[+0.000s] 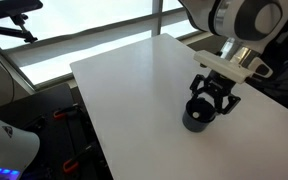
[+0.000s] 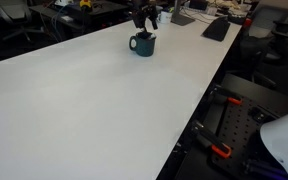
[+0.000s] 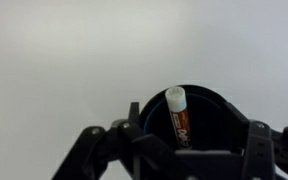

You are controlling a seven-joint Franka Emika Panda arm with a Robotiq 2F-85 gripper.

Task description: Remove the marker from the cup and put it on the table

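Observation:
The dark cup [image 1: 197, 117] stands on the white table [image 1: 134, 80], also in an exterior view [image 2: 142, 44]. In the wrist view the cup [image 3: 214, 110] holds a marker [image 3: 178, 118] with a white cap and red-brown label, leaning upright inside. My gripper [image 1: 212, 97] hangs just above the cup's mouth, its fingers spread to either side of the cup [image 3: 189, 150]. It is open and holds nothing. The marker is partly visible in an exterior view.
The table's near edge [image 1: 89, 110] drops to a dark surface. Keyboards and desk clutter [image 2: 216, 27] lie at the far end of the table [image 2: 104, 100]. A white robot base [image 2: 284, 140] sits beside the table.

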